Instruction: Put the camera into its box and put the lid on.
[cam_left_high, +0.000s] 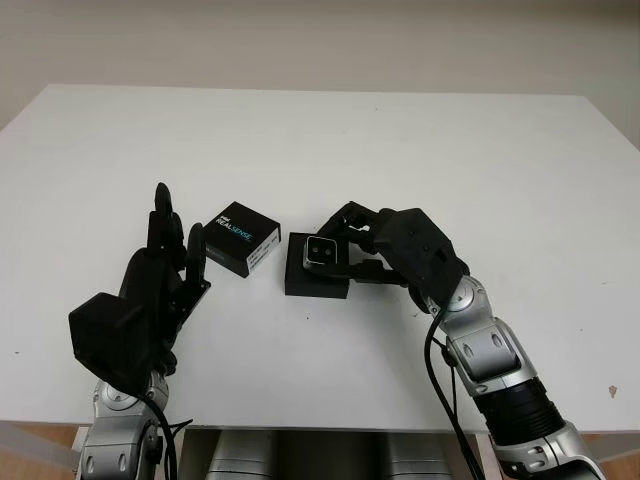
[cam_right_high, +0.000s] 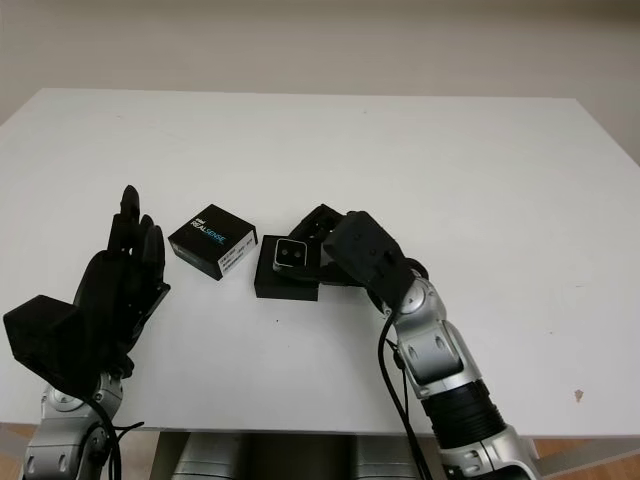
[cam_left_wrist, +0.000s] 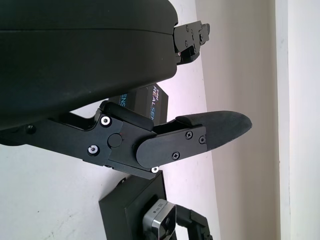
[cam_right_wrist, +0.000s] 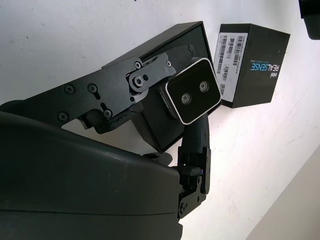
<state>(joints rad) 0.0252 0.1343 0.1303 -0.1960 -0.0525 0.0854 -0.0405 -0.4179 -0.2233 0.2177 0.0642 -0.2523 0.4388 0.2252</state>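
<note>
Now your right hand grips the camera over the box; square it, lower straight in. Left hand open, beside the lid on the desk.

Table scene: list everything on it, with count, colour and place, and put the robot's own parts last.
camera: one, black front with silver body, held over the open box near the table's middle.
box: one, black, open, on the table under the camera.
lid: one, black with white and blue lettering and a barcode label on its side, on the table beside the box, toward the left hand.
table: one, white, carrying the box and lid.
right hand: one, black, fingers closed on the camera above the box.
left hand: one, black, open, raised beside the lid, holding nothing.
</note>
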